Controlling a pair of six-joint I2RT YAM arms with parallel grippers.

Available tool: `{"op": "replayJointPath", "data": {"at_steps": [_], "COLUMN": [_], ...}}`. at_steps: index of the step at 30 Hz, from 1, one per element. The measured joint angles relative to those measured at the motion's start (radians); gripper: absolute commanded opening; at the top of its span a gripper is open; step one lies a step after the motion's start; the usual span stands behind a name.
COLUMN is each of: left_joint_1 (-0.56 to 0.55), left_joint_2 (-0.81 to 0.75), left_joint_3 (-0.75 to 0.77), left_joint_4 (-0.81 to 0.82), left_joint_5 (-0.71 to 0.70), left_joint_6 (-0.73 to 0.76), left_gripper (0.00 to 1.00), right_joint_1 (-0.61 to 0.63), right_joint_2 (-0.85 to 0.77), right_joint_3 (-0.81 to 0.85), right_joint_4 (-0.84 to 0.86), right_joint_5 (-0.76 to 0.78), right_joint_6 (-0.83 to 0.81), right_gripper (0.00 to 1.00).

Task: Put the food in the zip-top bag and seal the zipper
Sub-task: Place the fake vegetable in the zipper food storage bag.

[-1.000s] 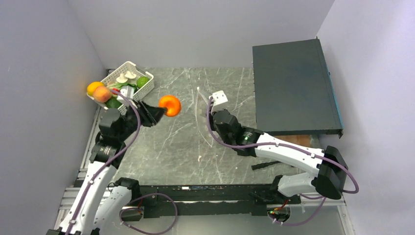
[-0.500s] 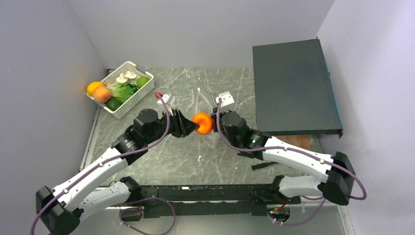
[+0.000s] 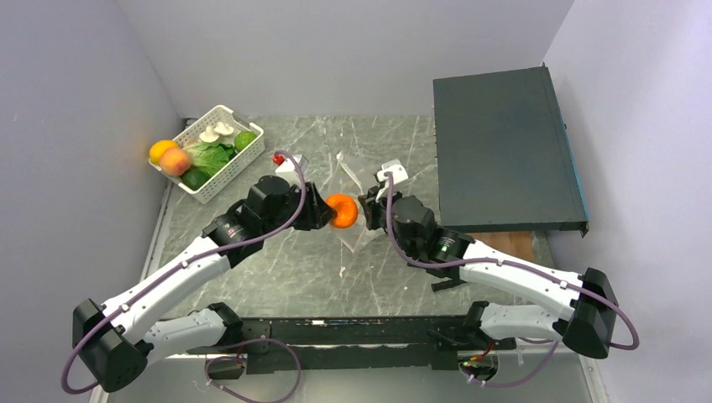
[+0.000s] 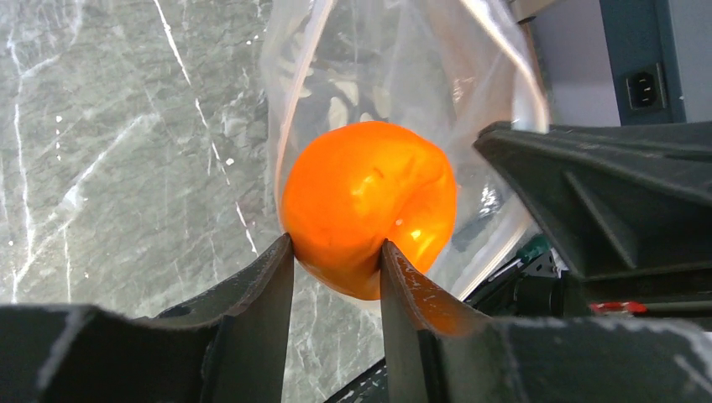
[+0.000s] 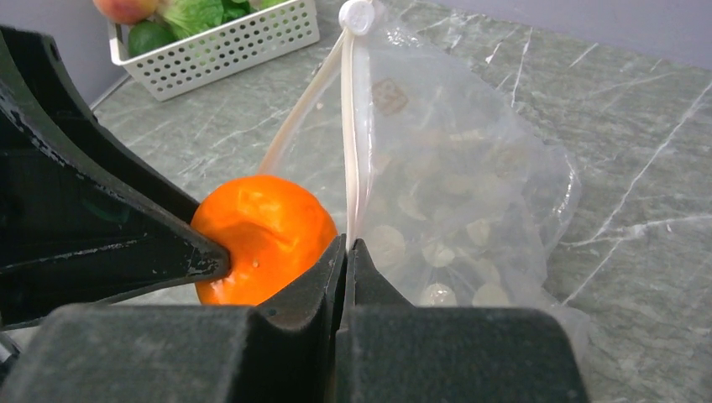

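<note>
the top view looks down from above and behind the arm bases. it takes in the whole table [image 3: 294,269], from the white basket [image 3: 235,168] at far left to the dark box [image 3: 504,143] at far right. the left wrist camera sits just behind the left gripper [image 4: 336,250], very close, facing the orange fruit [image 4: 369,193] and clear bag [image 4: 403,75]. the right wrist camera, behind the right gripper [image 5: 346,248], faces them from the opposite side, just as close, with the basket beyond.
</note>
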Motion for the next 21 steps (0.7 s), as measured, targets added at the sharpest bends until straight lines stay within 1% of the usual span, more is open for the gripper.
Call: {"op": "replayJointPath", "data": {"at_steps": [2, 6, 9, 11, 14, 18, 21], "left_joint_1": [0.000, -0.001, -0.001, -0.001, -0.002, -0.002, -0.003], "left_joint_2": [0.019, 0.062, 0.070, 0.061, 0.031, -0.042, -0.101], "left_joint_3": [0.018, 0.041, 0.041, 0.041, 0.041, 0.041, 0.041], "left_joint_4": [-0.002, 0.008, 0.014, 0.019, 0.017, 0.005, -0.007], "left_joint_5": [0.010, 0.039, 0.059, 0.067, 0.065, 0.052, 0.026], "left_joint_6": [-0.004, -0.014, -0.026, -0.034, -0.038, -0.037, -0.037], "left_gripper": [0.52, 0.72, 0.80, 0.82, 0.83, 0.82, 0.84], "right_joint_1": [0.000, 0.000, 0.000, 0.000, 0.000, 0.000, 0.000], "right_joint_2": [0.013, 0.033, 0.034, 0.034, 0.036, 0.038, 0.038], "right_joint_3": [0.000, 0.000, 0.000, 0.000, 0.000, 0.000, 0.000], "right_joint_4": [0.000, -0.002, -0.002, -0.002, -0.002, -0.003, -0.002], "right_joint_5": [-0.004, -0.009, -0.010, -0.010, -0.009, -0.005, 0.005], "right_joint_6": [0.000, 0.000, 0.000, 0.000, 0.001, 0.004, 0.010], "right_gripper": [0.00, 0.00, 0.00, 0.00, 0.00, 0.00, 0.00]}}
